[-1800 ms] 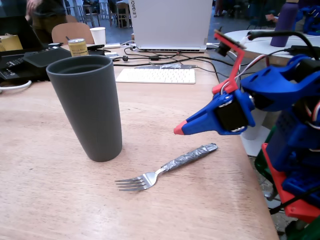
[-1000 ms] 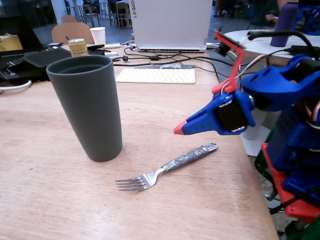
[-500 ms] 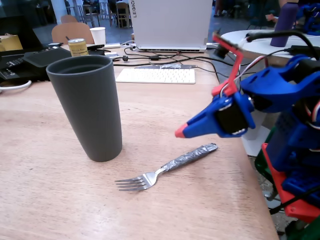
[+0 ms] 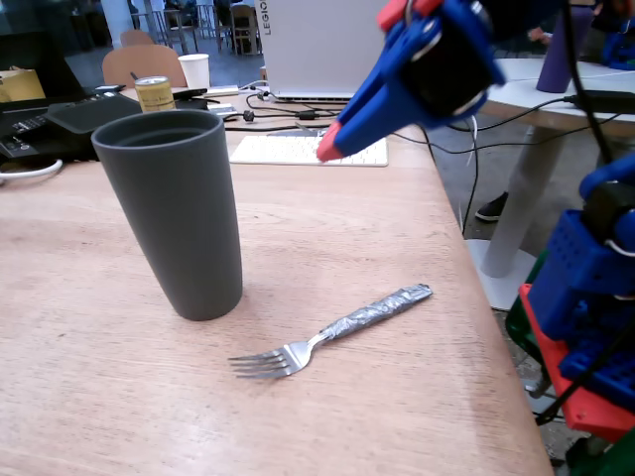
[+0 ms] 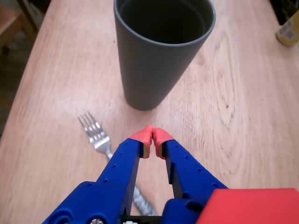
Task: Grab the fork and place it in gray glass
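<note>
hovering above the table with gripper [image 5: 153,136] tips pressed together and empty, fork [image 4: 332,332] lying flat toward the right edge beside gray glass [image 4: 179,213]; likely light, rigid, slippery at tines, best grasped mid-handle on the crinkled wrap.

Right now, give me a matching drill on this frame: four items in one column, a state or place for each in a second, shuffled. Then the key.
Column 1
1. fork
2. gray glass
3. gripper
4. yellow can

Column 2
A. upright on the table, nothing visible inside
B. tips closed together, holding nothing, above the table
C. lying flat on the wood, tines toward the left in the fixed view
D. at the back of the desk, behind the glass in the fixed view

Pairs: 1-C, 2-A, 3-B, 4-D
</note>
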